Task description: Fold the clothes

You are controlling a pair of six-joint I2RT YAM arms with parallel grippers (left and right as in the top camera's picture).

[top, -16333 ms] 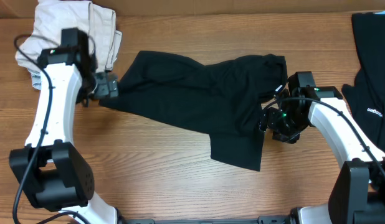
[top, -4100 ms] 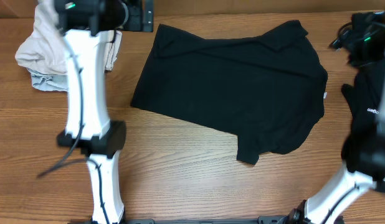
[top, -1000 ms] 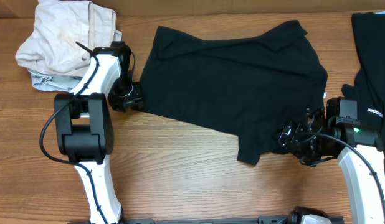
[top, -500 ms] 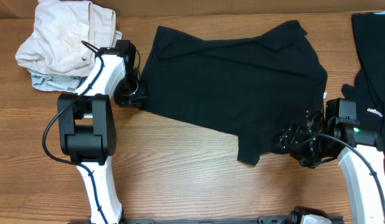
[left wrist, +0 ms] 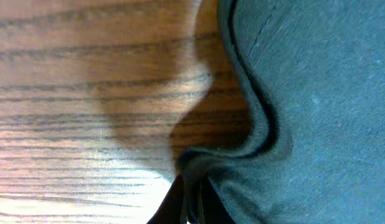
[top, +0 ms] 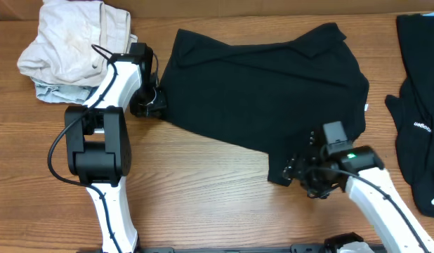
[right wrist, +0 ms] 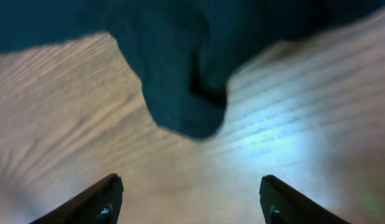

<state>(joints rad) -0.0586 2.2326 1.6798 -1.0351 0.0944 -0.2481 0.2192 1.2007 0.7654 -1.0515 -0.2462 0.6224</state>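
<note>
A black T-shirt (top: 266, 91) lies spread flat across the middle of the table, with a small white label (top: 365, 107) at its right edge. My left gripper (top: 156, 107) is shut on the shirt's left hem. In the left wrist view the dark fabric edge (left wrist: 258, 134) bunches into the shut left gripper (left wrist: 194, 208). My right gripper (top: 293, 171) is open at the shirt's lower corner (top: 279, 174). The right wrist view shows that rounded corner (right wrist: 180, 93) just ahead of the right gripper (right wrist: 191, 199), with only bare wood between the spread fingers (right wrist: 96, 200).
A crumpled beige cloth pile (top: 73, 42) sits at the back left, close behind the left arm. Another black garment (top: 419, 105) with white print lies along the right edge. The wooden table (top: 203, 204) shows in front of the shirt.
The left gripper moved onto the shirt's left hem and shut on it. The right arm swung left from the shirt's right side to its lower corner, jaws still open.
</note>
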